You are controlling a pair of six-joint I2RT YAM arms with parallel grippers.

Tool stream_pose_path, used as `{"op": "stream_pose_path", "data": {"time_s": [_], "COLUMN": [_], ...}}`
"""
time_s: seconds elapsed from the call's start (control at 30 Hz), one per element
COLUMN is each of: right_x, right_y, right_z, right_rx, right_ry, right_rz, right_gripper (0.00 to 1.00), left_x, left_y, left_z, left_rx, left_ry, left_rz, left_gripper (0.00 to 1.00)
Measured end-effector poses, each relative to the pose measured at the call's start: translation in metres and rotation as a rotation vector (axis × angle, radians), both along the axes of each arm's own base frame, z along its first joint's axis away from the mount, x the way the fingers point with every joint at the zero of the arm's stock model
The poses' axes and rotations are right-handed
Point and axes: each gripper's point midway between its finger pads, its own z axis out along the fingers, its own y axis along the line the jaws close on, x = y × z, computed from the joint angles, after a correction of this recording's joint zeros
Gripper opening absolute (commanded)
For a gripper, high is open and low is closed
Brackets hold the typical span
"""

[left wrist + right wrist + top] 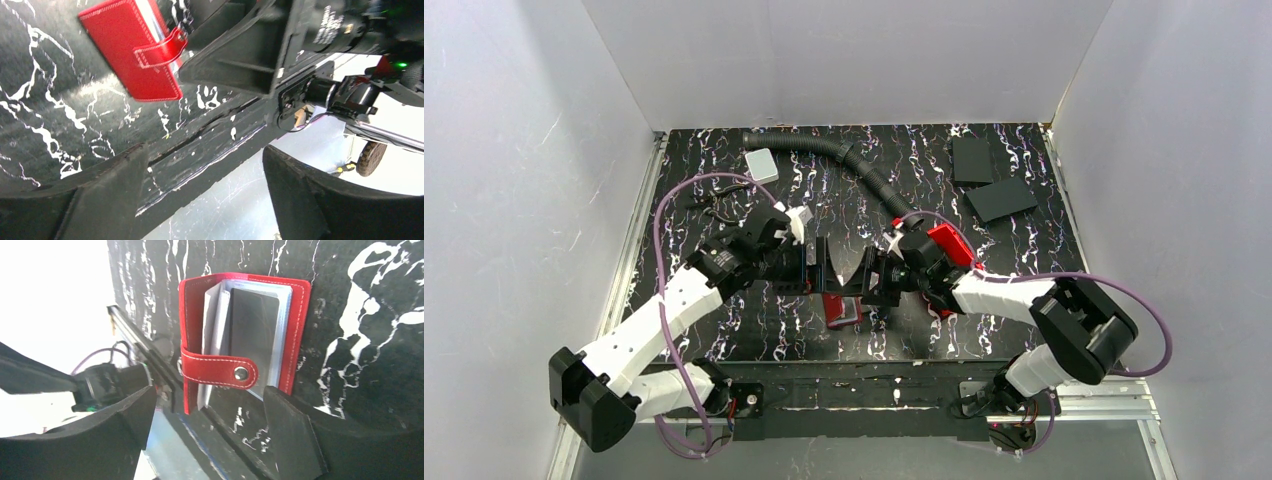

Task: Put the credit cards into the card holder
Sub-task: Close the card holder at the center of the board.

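Right wrist — right pincer agape, card holder ahead.

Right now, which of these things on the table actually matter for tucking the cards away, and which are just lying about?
For the job:
red card holder, with clear sleeves inside

Just lying about:
small pale box at the far left
black corrugated hose
black slab
second black slab
red bin, partly hidden

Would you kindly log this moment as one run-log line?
card holder: on table, strap unsnapped | left end effector: open, empty | right end effector: open, at holder | small pale box: loose, rear left
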Motion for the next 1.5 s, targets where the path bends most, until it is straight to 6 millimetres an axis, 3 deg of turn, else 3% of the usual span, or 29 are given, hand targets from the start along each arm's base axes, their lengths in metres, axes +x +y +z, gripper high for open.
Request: {"op": "stream_pose_path", "data": {"time_s": [0.1, 0.27, 0.53, 0.7, 0.97, 1.13, 1.27, 1.37, 1.5], "right_x": [-0.001, 0.001, 0.002, 0.006, 0.013, 0.014, 0.019, 0.02, 0.007], "right_y": [0.002, 0.002, -0.005, -0.01, -0.017, -0.018, -0.017, -0.017, -0.023], "right_z": [-0.003, -0.004, -0.014, -0.017, -0.017, -0.024, -0.025, -0.025, -0.039], "right_rx": [0.044, 0.077, 0.083, 0.097, 0.143, 0.088, -0.005, -0.051, -0.121], "right_ry": [0.052, 0.109, 0.152, 0.143, 0.108, 0.086, 0.046, 0.015, 0.02], "right_rz": [-0.046, -0.112, -0.189, -0.203, -0.209, -0.18, -0.126, -0.087, -0.044], "right_gripper": [0.88, 0.87, 0.78, 0.71, 0.79, 0.74, 0.59, 0.58, 0.58], "left_x": [-0.007, -0.01, 0.014, 0.023, 0.028, 0.028, 0.028, 0.028, 0.028], "left_y": [0.005, 0.005, -0.008, -0.016, -0.026, -0.028, -0.029, -0.029, -0.029], "left_z": [-0.02, -0.053, -0.101, -0.13, -0.153, -0.157, -0.158, -0.157, -0.158], "left_rx": [0.023, 0.048, 0.121, 0.144, 0.132, 0.132, 0.126, 0.123, 0.121], "left_ry": [0.047, 0.115, 0.168, 0.204, 0.234, 0.245, 0.25, 0.252, 0.252], "left_rz": [0.013, 0.039, 0.062, 0.059, 0.044, 0.041, 0.039, 0.037, 0.036], "left_gripper": [0.53, 0.28, 0.11, 0.08, 0.06, 0.05, 0.05, 0.06, 0.05]}}
